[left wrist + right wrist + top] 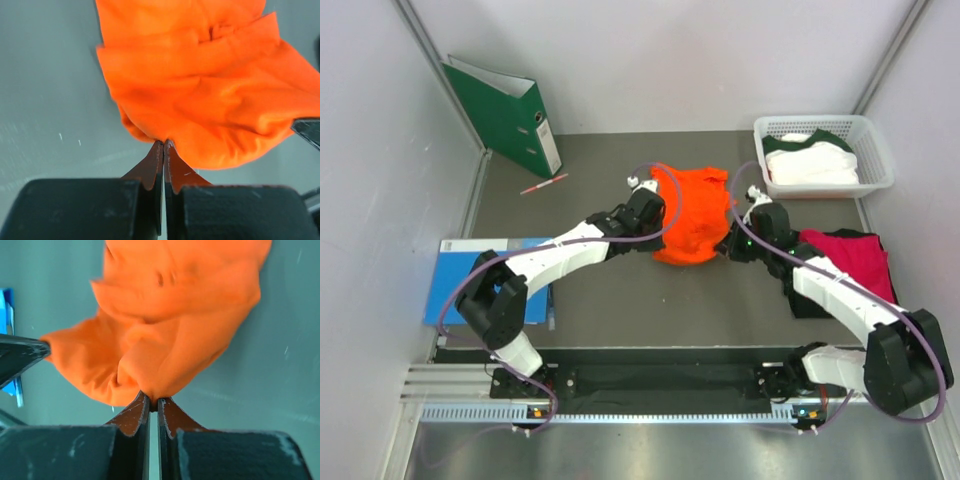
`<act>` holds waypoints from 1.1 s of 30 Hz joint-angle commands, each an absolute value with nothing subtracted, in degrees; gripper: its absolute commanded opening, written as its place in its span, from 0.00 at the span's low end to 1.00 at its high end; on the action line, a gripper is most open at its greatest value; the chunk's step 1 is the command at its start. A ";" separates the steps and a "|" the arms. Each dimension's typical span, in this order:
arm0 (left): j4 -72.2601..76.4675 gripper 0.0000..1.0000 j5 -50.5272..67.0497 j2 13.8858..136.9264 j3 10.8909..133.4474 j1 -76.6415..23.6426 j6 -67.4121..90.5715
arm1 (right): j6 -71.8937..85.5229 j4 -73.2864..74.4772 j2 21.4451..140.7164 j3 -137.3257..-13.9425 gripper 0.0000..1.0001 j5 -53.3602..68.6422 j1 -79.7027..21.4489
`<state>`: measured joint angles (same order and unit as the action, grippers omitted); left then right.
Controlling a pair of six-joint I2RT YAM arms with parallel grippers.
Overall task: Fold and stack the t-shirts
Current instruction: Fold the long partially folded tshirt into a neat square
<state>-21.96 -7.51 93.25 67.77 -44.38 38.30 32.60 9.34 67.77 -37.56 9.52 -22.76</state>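
Closest to the lens in each wrist view are our own dark fingers (148,170). Our left gripper (163,145) is pressed together, pinching a bunched edge of the orange t-shirt (200,90). Our right gripper (150,401) is pressed together likewise on another bunched edge of that shirt.

From overhead, the shirt lies crumpled just past the middle of the table (620,300), toward twelve o'clock. The left gripper is at its nine o'clock side and the right gripper at its four o'clock side. We cannot tell how much of the cloth is lifted off the table.

At three o'clock the magenta t-shirt (850,262) lies on the black t-shirt (805,298), partly under our right arm (840,300). At two o'clock a basket (820,121) holds the white t-shirt (812,165) with dark green trim. A green ring binder (500,115) stands at eleven o'clock, with a red pen (543,184) near it, and a blue folder (455,275) lies at nine o'clock.

We judge the step in hand to be folding the orange shirt. Next, the two grips need to carry the near edge over, toward twelve o'clock, then lay it down and let go. Both pinches must hold firm, since a thin edge could slip free.
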 commanded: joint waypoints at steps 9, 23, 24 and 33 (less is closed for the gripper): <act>-27.51 0.00 -8.00 104.76 87.71 -37.36 30.15 | 21.97 11.69 83.31 -62.37 0.00 1.58 -21.80; -27.77 0.00 -1.50 122.24 112.92 -29.27 24.70 | 21.88 9.07 102.91 -79.53 0.00 1.32 -17.23; -27.77 0.00 -0.97 123.30 115.20 -29.09 24.44 | 22.23 8.36 103.79 -79.89 0.00 1.93 -16.88; -28.30 0.00 2.20 132.79 126.02 -26.99 24.78 | 22.41 7.12 113.46 -88.76 0.00 2.64 -15.29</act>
